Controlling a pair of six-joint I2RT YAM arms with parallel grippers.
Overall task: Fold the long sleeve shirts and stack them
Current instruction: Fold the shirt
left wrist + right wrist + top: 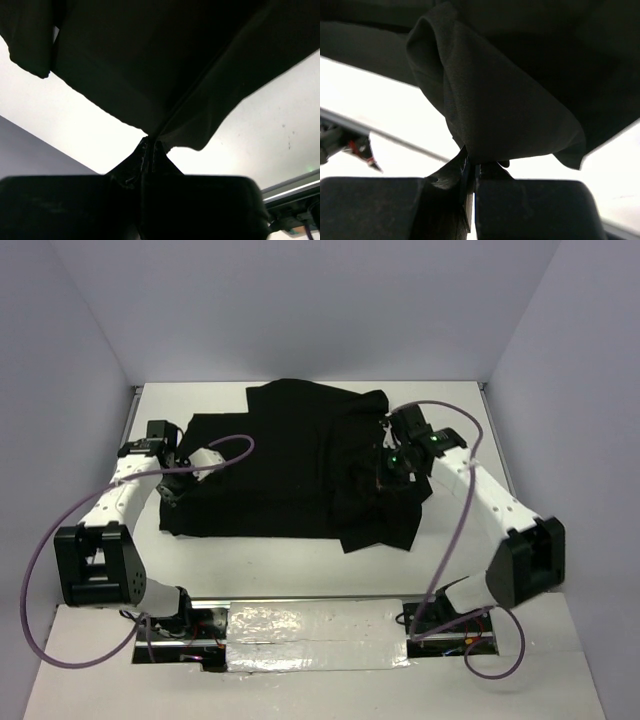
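Gripping the black long sleeve shirt [285, 465] with both arms, 1 pinch per side. Left gripper [150, 146]: jaws squeezed fully together on a thin fold of the shirt edge; in the left wrist view the cloth fans up and outward from the tips, lifted off the white table [205, 405]. Right gripper [472, 167]: jaws likewise clamped tight on a bunched fold, with fabric draping down over the tips. From the top view the shirt sits mid-table, spread wide but rumpled. The left gripper is at its 9 o'clock edge; the right gripper is on its 3 o'clock side, over the darker crumpled section. A loose flap hangs toward 5 o'clock, and the far hem humps up at 12 o'clock. A purple cable [455, 525] loops off each arm. Only 1 shirt in view.
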